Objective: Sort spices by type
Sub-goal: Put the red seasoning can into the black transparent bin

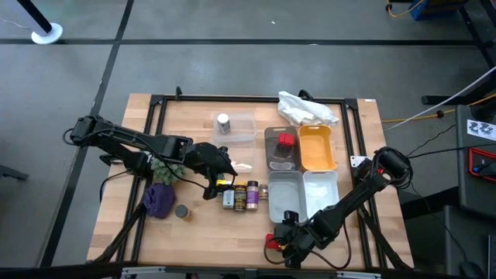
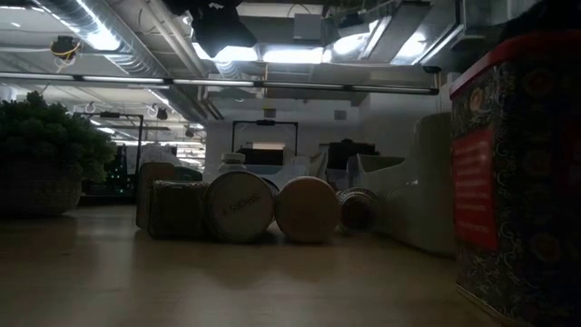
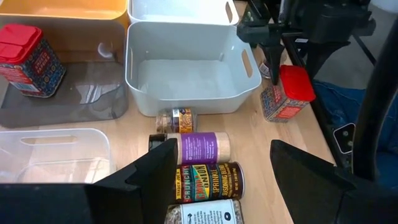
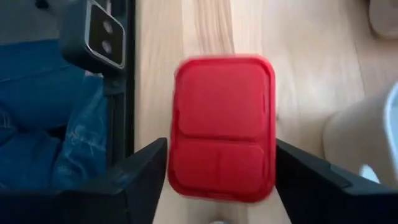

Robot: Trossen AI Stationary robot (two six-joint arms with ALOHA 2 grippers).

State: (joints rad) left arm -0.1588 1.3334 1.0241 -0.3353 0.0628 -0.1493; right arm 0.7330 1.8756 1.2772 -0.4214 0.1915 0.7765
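Several labelled spice jars [image 1: 244,195] lie on their sides in a row at mid-table; they also show in the left wrist view [image 3: 199,168]. My left gripper [image 1: 221,167] hovers part open well above them, touching nothing; its fingers frame the jars in its own view [image 3: 230,186]. A red square tin [image 4: 222,127] stands upright near the table's near edge [image 1: 272,242]. My right gripper [image 1: 280,239] points down over it, open, one finger close on each side of the red lid. A second red tin [image 1: 285,142] stands in the grey tray.
A grey tray [image 1: 273,155], an orange bin [image 1: 316,147] and two white bins [image 1: 285,203] stand right of centre. A clear box with a silver-capped jar [image 1: 223,122] and a white plastic bag [image 1: 306,108] are at the back. A purple cloth lump [image 1: 160,200] and a small round tin [image 1: 182,211] lie front left.
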